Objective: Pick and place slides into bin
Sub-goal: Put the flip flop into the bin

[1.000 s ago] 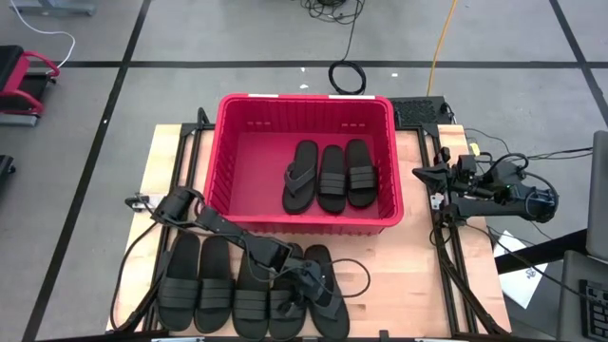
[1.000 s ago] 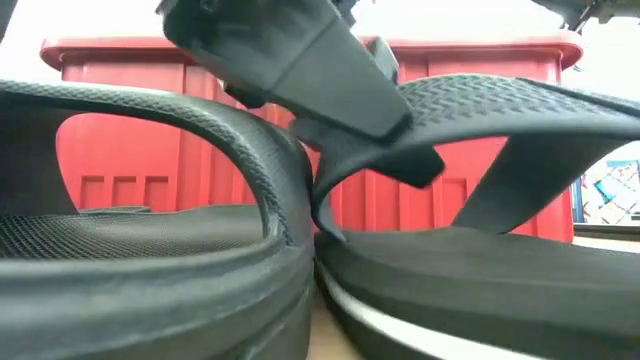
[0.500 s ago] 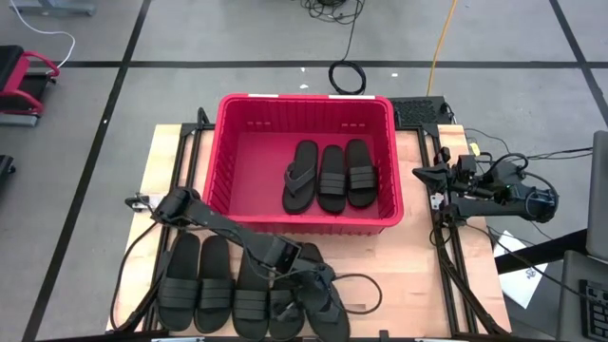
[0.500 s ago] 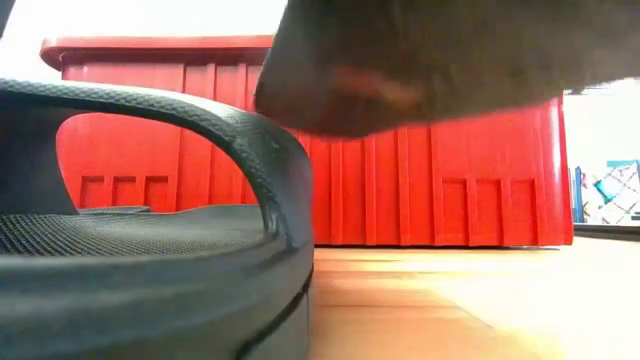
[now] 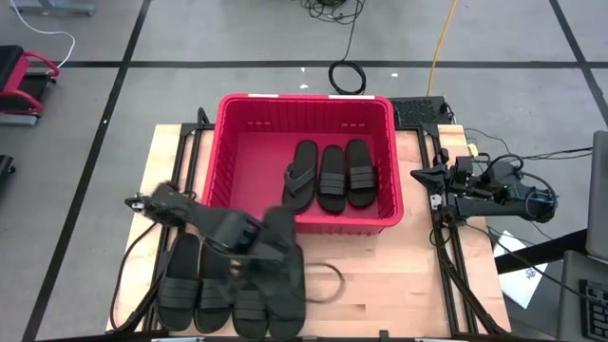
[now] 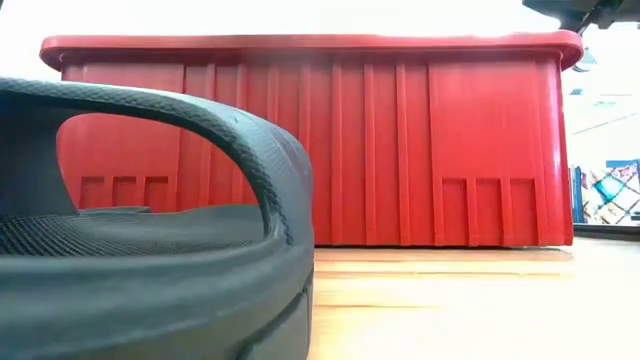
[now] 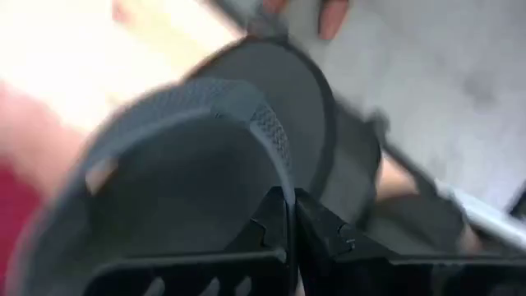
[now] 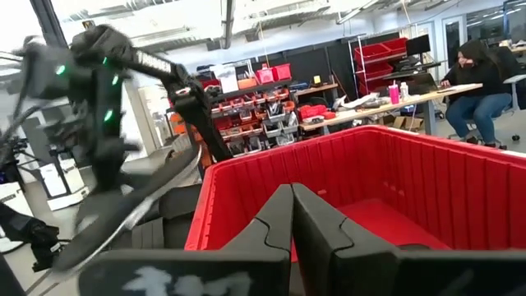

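- High view: the left gripper is clamped on a black slide, carried above the table just in front of the near wall of the bin (motion blur smears both). The carried sandal hangs over the right end of a row of black slides lying side by side on the wood, so how many lie there cannot be counted.
- High view, the container: the bin is a bright red tub with ribbed walls and a flared rim. Three black sandals lie abreast in its right half, one thong-style at the left of the trio and two with wide ribbed bands. Its left half is bare.
- High view: the right gripper waits with fingers together off the bin's right side.
- Low view: one slide's arched band fills the near left; the bin's red wall stands behind.
- Left wrist view: the closed fingers pinch the textured strap of the lifted sandal.
- Right wrist view: the shut fingers point at the bin, with the left arm and its sandal beyond.
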You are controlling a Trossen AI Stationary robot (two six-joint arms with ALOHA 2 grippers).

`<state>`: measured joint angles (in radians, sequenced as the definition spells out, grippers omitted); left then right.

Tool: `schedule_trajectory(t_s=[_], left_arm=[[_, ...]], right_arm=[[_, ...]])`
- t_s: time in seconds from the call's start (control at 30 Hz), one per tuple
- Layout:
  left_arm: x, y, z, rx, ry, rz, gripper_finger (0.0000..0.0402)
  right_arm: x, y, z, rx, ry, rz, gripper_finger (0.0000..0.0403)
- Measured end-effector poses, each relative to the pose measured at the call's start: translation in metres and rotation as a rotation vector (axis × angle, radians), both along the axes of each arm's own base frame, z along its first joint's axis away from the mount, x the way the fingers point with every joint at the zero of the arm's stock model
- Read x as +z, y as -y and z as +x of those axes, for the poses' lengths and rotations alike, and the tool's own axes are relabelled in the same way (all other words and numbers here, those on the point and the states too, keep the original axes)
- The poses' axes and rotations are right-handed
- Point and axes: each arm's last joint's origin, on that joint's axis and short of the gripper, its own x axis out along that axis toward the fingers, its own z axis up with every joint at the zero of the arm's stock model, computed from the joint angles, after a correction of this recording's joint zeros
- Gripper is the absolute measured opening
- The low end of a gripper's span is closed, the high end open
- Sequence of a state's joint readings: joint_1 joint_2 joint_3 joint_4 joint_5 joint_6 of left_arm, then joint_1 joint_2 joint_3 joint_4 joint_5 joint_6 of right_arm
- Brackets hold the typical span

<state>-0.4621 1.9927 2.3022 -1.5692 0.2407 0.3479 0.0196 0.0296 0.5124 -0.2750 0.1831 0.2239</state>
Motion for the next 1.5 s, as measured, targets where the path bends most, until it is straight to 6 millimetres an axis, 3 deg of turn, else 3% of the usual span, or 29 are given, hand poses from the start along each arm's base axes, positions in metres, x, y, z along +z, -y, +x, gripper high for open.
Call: schedule_trajectory(t_s=[0.13, 0.3, 0.47, 0.67, 0.8, 0.97, 1.23, 1.5], left_arm=[[0.035, -0.019, -0.030, 0.062, 0.131, 0.046, 0.0000], [0.062, -0.055, -0.051, 0.136, 0.279, 0.159, 0.0000], [0.076, -0.110, -0.052, 0.215, 0.366, 0.285, 0.0000], [0.074, -0.188, -0.045, 0.268, 0.341, 0.366, 0.0000], [0.056, -0.234, -0.044, 0.243, 0.259, 0.420, 0.0000], [0.015, -0.274, -0.046, 0.229, 0.085, 0.400, 0.0000], [-0.050, -0.282, -0.045, 0.053, -0.127, 0.370, 0.0000], [-0.088, -0.288, -0.042, -0.043, -0.121, 0.348, 0.0000]], right_arm=[[0.000, 0.000, 0.000, -0.003, 0.000, 0.000, 0.0000], [0.000, 0.000, 0.000, -0.010, -0.001, 0.001, 0.0000], [0.000, 0.003, -0.001, -0.089, 0.006, 0.037, 0.0000], [0.002, 0.003, -0.001, -0.111, 0.011, -0.014, 0.0000], [0.001, 0.003, -0.001, -0.115, 0.003, -0.039, 0.0000], [0.001, 0.003, -0.001, -0.118, -0.006, -0.065, 0.0000], [0.000, 0.004, -0.001, -0.144, -0.025, -0.083, 0.0000], [-0.002, 0.007, -0.002, -0.268, -0.045, -0.045, 0.0000]])
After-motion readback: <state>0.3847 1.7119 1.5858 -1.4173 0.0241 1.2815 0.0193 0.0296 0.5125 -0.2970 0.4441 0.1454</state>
